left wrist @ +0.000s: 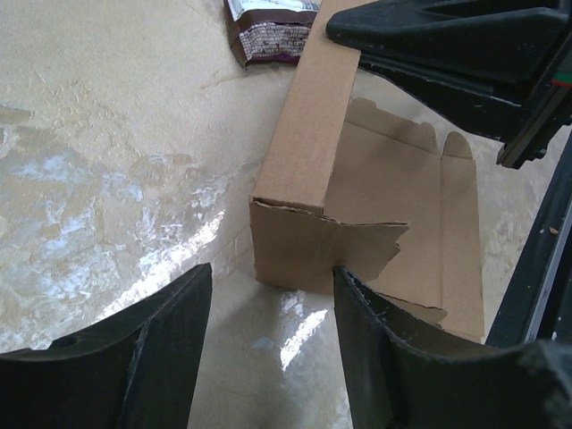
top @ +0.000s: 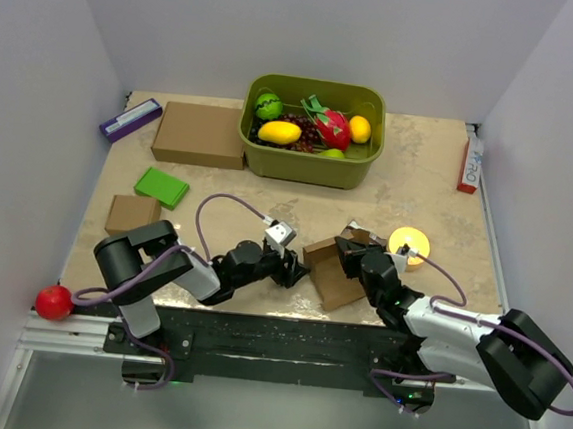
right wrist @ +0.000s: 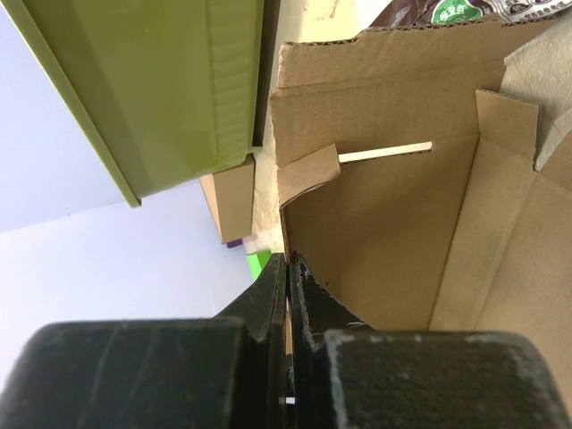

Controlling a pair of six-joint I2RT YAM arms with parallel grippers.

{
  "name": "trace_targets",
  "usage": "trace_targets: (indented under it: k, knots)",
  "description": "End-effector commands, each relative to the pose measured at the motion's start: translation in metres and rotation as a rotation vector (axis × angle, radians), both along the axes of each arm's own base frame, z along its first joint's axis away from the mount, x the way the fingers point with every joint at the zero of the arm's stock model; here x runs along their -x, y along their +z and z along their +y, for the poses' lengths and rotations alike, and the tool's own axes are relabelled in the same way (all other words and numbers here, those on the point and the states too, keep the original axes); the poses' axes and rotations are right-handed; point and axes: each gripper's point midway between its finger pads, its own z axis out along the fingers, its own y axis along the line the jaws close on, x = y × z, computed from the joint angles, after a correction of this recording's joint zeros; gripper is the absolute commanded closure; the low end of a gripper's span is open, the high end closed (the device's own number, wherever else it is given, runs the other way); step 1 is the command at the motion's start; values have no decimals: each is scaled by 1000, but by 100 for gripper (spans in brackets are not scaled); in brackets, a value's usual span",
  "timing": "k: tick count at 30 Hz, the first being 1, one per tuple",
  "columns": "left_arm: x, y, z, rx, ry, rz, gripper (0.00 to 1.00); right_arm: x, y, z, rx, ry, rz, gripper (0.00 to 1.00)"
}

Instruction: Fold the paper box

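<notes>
On the left, left gripper (top: 292, 267) low over the marble-patterned table (top: 421, 166), jaws parted and empty. Just ahead of its fingertips, near the table's front middle, the paper box (top: 330, 269): brown cardboard, half formed, one long side wall upright, ragged end flap facing the open jaws, one fingertip (left wrist: 344, 279) touching that flap. On the right, right gripper (top: 349, 248) pinched tight on the box's upright wall, at the end away from the left gripper.

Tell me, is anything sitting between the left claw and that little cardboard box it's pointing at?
Nothing visible. The left gripper, jaws open, sits right at the ragged end flap of the paper box, only bare table beneath. The right gripper, shut on another wall of the box, is not between them.
</notes>
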Motion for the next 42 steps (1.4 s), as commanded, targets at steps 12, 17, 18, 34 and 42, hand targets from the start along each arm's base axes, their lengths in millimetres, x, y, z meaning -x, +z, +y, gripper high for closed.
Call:
trace_targets:
  k: [12,17,18,34,42]
  knots:
    - [-10,38,-21,176,-15,-126,31,20,-43,-16,95,4,109,100]
    - [-8,44,-20,211,-13,-132,27,22,-44,-20,96,-5,109,100]
    - [-7,43,-19,212,-14,-130,26,22,-42,-20,92,-7,106,100]
    - [-3,54,-19,267,-24,-128,17,23,-38,-24,97,-15,98,100]
    - [-1,57,-26,279,-55,-145,16,22,-39,-21,105,-3,101,100]
